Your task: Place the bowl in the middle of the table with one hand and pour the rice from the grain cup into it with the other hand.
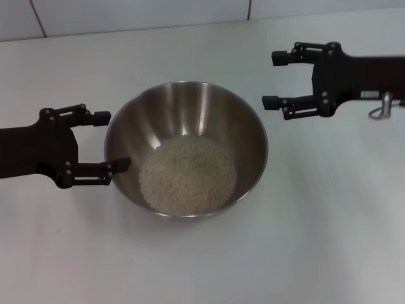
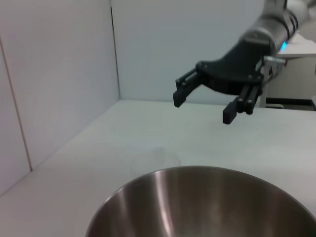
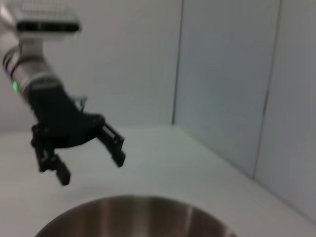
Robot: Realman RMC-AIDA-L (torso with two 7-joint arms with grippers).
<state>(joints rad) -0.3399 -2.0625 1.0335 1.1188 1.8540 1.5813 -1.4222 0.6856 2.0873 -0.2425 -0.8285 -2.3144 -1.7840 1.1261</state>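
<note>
The steel bowl [image 1: 209, 114] stands on the white table [image 1: 316, 240] near its middle. A mound of rice [image 1: 188, 174] lies in its bottom. My left gripper [image 1: 114, 140] is open at the bowl's left rim, one finger over the rim's edge; it also shows in the right wrist view [image 3: 91, 168]. My right gripper [image 1: 273, 80] is open and empty, above the table to the bowl's back right, and shows in the left wrist view [image 2: 203, 108]. The bowl's rim shows in both wrist views [image 2: 197, 207] [image 3: 133, 217]. The grain cup does not show clearly in any view.
A white panelled wall [image 1: 126, 12] runs along the table's back edge. A small metal ring [image 1: 381, 107] hangs at my right wrist. A faint round outline [image 2: 155, 157] lies on the table beyond the bowl; I cannot tell what it is.
</note>
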